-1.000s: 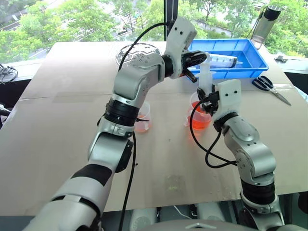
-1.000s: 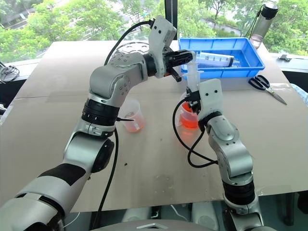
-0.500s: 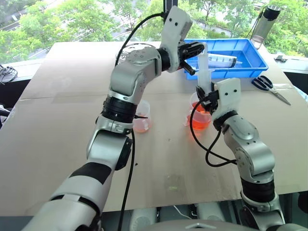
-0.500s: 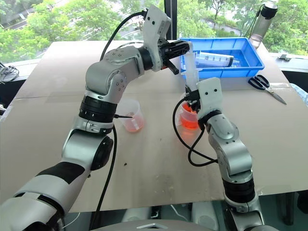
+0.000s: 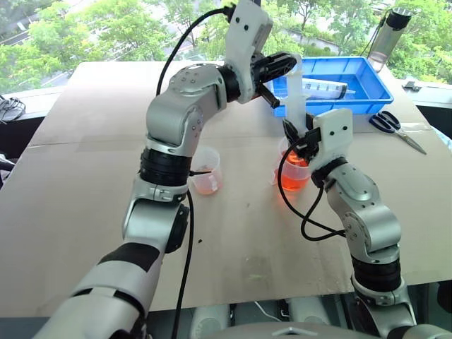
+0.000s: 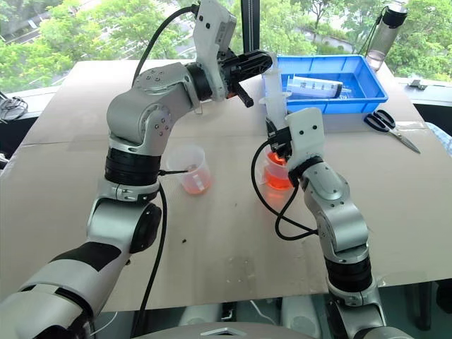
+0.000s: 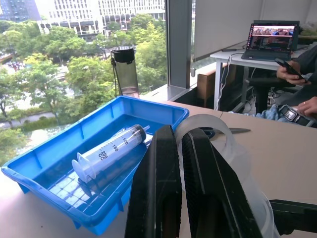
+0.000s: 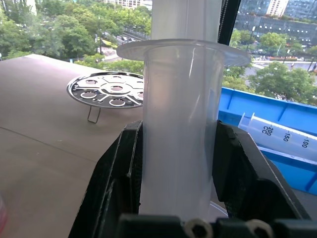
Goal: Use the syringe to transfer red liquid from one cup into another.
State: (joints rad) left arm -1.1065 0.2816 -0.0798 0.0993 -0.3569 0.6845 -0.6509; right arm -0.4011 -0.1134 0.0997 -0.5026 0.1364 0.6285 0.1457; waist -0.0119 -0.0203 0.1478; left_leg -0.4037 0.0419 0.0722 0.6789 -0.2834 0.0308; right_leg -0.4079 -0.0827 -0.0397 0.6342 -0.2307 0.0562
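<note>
The syringe (image 5: pixel 299 106) stands upright over the handled beaker (image 5: pixel 293 171), its lower end going down into the beaker; the tip is hidden behind the right gripper (image 5: pixel 296 138). That gripper is clamped on the clear barrel, one black finger (image 8: pixel 126 163) on each side, just under the barrel flange. The plunger rod rises above the flange, and the left gripper (image 5: pixel 279 65) holds its top, fingers (image 7: pixel 158 183) pressed nearly together with the round plunger end just beside them. The beaker has bright orange-red liquid (image 5: pixel 292 178) in the lower part.

The narrower cup (image 5: pixel 205 169) w/ paler pink liquid stands on the table (image 5: pixel 85 183) to the left of the beaker, well apart, just beside the left forearm.

Behind the syringe is a blue tray (image 5: pixel 360 81) w/ a fatter printed syringe (image 7: pixel 106 151) lying in it. Scissors (image 5: pixel 395 127) lie right of the tray, near the table edge. A round perforated metal stand (image 8: pixel 111 89) is on the far side of the table, and a dark bottle (image 7: pixel 125 69) stands past the tray by the window.
</note>
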